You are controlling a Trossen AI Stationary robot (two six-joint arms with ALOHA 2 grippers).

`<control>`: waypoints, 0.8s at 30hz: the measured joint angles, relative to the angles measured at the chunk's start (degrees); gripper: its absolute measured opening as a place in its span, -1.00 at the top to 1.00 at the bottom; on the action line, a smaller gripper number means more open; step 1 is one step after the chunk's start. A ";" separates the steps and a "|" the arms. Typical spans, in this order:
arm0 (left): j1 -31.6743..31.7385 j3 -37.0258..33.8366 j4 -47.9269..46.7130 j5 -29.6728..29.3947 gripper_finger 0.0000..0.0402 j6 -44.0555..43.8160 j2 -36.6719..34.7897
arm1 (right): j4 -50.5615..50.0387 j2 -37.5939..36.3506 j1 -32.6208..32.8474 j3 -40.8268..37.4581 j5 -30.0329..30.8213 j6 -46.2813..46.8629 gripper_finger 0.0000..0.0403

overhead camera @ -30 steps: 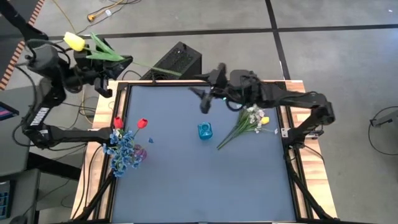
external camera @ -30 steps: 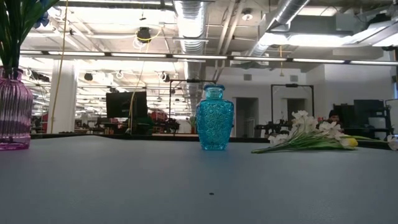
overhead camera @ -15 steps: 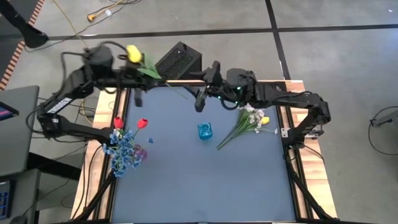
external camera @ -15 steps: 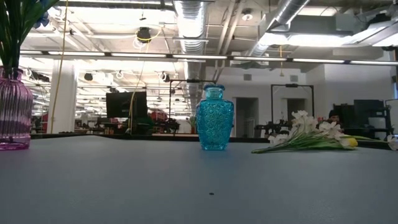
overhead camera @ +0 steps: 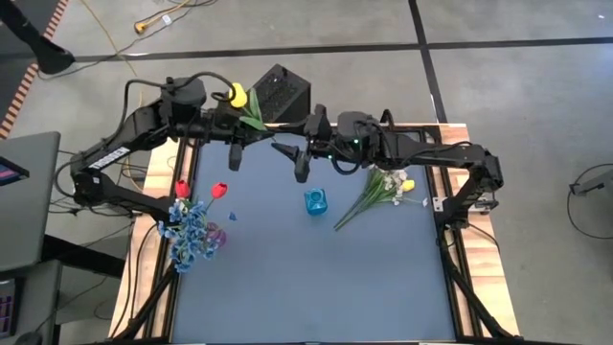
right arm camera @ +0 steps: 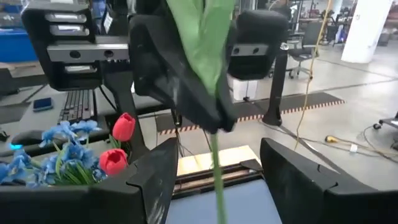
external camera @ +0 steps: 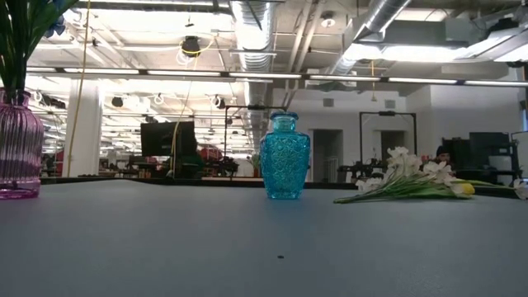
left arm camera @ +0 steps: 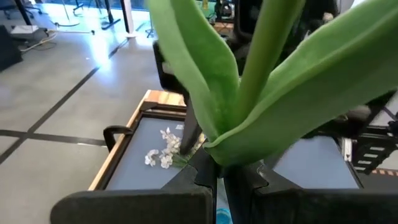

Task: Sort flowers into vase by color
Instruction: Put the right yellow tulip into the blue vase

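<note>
Left gripper (left arm camera: 219,177) clamped on yellow tulip (overhead camera: 235,94) stem, above table's far edge. Right gripper (right arm camera: 214,165) spread wide around stem below. Handover step, likely; next: right closes, left lets go.

We see both arms stretched along the table's far edge, meeting near its middle. Our left gripper (overhead camera: 237,123) is clamped tight, fingers (left arm camera: 205,177) pressed together. Our right gripper (overhead camera: 290,158) faces it, fingers (right arm camera: 155,180) spread wide apart.
</note>
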 joint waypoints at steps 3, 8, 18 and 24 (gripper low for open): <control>0.02 0.00 -0.06 -0.02 1.00 0.53 0.12 | -0.84 1.35 0.00 0.02 0.13 0.49 -0.25; 0.00 0.00 -0.73 0.02 1.00 0.57 0.08 | -0.06 2.89 0.00 -0.06 0.26 0.48 -0.11; 0.00 0.02 -4.40 -1.86 1.00 2.66 0.06 | -0.35 2.83 -0.59 -0.05 0.31 -1.46 0.53; 0.00 0.02 -3.65 -1.79 1.00 1.97 0.06 | -0.31 2.83 -0.59 -0.05 0.22 -1.48 0.80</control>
